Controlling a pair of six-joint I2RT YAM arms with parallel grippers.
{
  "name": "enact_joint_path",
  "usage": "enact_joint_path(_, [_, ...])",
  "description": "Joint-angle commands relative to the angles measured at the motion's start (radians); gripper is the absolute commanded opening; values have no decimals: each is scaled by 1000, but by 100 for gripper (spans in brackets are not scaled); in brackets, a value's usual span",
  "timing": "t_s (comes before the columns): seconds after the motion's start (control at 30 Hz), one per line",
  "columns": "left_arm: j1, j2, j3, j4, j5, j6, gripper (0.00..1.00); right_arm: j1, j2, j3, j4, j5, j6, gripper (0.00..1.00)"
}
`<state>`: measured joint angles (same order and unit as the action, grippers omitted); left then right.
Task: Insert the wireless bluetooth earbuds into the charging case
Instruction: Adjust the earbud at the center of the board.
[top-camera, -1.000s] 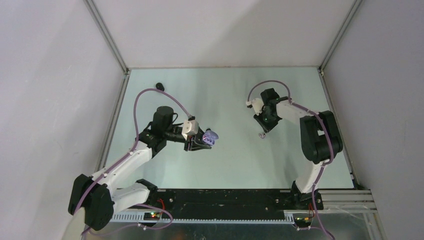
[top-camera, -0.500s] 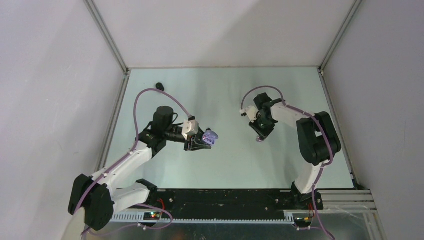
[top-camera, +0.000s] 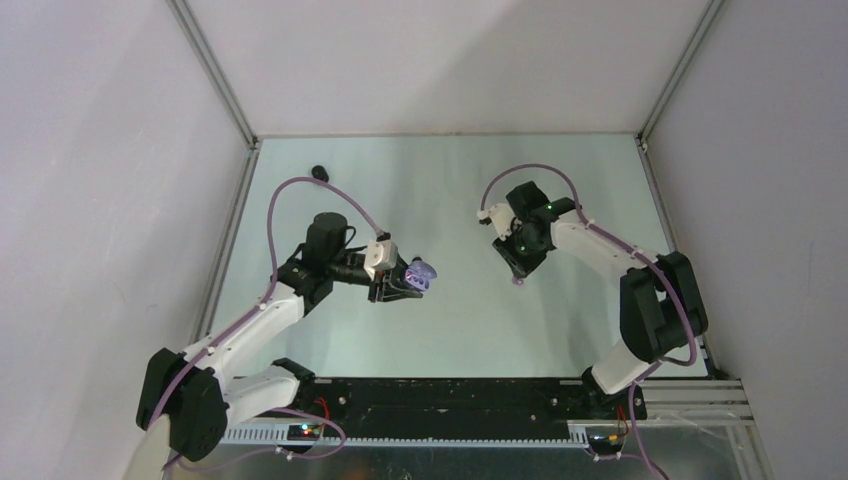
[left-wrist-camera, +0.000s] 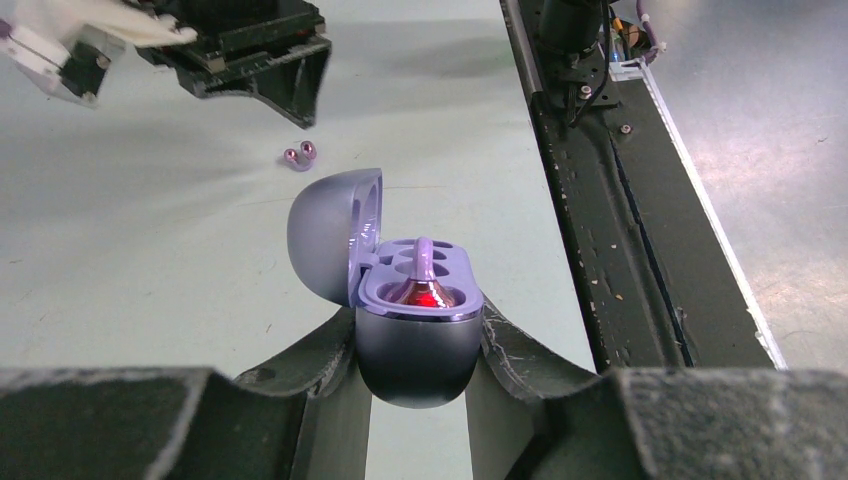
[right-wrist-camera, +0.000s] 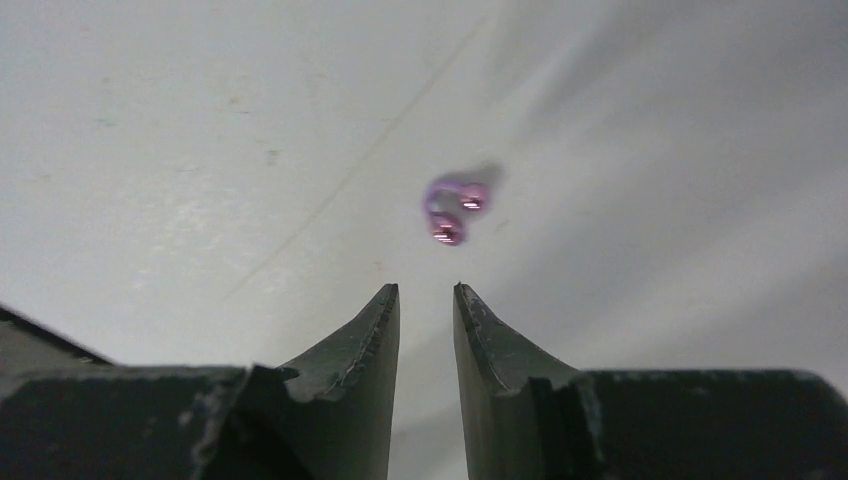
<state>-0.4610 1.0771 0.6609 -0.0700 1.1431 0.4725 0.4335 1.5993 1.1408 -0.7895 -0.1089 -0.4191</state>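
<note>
Right wrist view shows one tiny pale purple rounded earbud (right-wrist-camera: 450, 210) lying on the pale green flat table (right-wrist-camera: 200, 150), just in front of the right gripper (right-wrist-camera: 425, 300). Its two dark fingers stand a little apart with nothing between them, and they are above the table, not touching the bud. From the top view the bud is in the middle-right part of the table. The glossy purple-grey rounded charging case (left-wrist-camera: 418, 375) is well apart from it to the left, clamped on both sides by the left gripper (left-wrist-camera: 418, 335). Its lid is open and tilted back, and a red light glows inside. Near the far left corner lies a small black rounded object (top-camera: 319, 172); I cannot tell what it is.
</note>
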Motion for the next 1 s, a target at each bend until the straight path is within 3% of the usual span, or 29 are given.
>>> enact_joint_path(0.0, [-7, -18, 21, 14, 1, 28, 0, 36, 63, 41, -84, -108, 128, 32])
enact_joint_path(0.3, [-7, -33, 16, 13, -8, 32, 0, 30, 191, 97, -79, -79, 236, 33])
enact_joint_path(0.97, [-7, -31, 15, 11, -6, 38, 0, 17, 206, 99, -22, 9, 243, 34])
